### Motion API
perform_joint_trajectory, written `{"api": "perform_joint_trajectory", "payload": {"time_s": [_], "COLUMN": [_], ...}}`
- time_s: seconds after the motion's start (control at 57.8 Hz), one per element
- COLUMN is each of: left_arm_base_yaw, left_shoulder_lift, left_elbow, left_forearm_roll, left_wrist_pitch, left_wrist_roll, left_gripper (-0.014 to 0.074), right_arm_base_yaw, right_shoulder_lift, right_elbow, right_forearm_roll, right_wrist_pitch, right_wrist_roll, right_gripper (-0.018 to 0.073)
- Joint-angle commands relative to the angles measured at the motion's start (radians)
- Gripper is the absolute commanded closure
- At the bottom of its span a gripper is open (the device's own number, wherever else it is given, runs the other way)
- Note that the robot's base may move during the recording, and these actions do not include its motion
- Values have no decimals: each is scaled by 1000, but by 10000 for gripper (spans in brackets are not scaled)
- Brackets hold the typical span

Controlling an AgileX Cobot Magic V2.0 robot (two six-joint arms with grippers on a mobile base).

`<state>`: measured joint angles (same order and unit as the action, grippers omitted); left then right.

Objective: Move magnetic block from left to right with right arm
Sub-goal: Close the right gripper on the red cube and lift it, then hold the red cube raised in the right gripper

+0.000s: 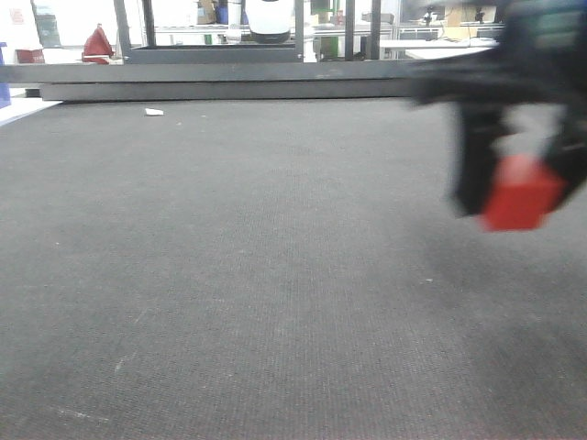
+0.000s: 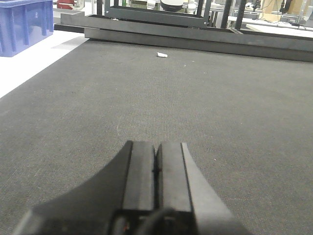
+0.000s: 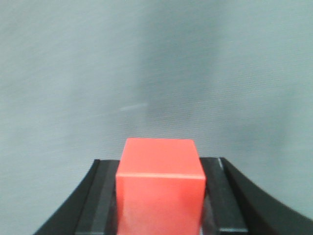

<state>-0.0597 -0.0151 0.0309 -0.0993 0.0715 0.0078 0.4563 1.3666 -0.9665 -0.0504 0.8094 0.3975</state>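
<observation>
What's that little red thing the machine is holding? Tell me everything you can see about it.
The magnetic block is a small plain red cube with smooth matte faces, plastic-looking, with no markings visible. It sits upright and square between the two black fingers of the right gripper, which press on its opposite sides. In the front view it is blurred, at the right of the scene, and seems held above the dark grey mat rather than resting on it.

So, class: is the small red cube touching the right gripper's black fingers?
Touching. The right wrist view shows the small red cube wedged between both black fingers, with no gap on either side.
</observation>
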Motion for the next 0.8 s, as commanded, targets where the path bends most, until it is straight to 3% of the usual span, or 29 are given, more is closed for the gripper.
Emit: {"api": "perform_joint_trajectory", "payload": {"time_s": [0.0,0.242,0.433,0.554,0.779], "left_arm_base_yaw": [3,3,3,3,3], "left_shoulder_lift": [-9,-9,-9,-9,-9], "left_elbow": [10,10,10,10,10], "left_forearm_roll": [-3,-3,-3,-3,-3], "left_wrist_pitch": [-84,-84,-84,-84,-84], "left_wrist_roll": [-8,-8,-8,-8,-8], "left_gripper": [722,722,722,722,722], "right_arm_base_yaw": [-84,-313,-457,-487,-487], "right_shoulder_lift": [-121,-330,-486,-573,-755], "right_elbow": [58,262,424,521,644], "right_forearm_roll": [17,84,77,77,17], "right_wrist_pitch": [-139,-372,-627,-772,-881], "right_wrist_roll": [-95,-289,-311,-311,-313], "right_gripper": [305,305,305,305,305]}}
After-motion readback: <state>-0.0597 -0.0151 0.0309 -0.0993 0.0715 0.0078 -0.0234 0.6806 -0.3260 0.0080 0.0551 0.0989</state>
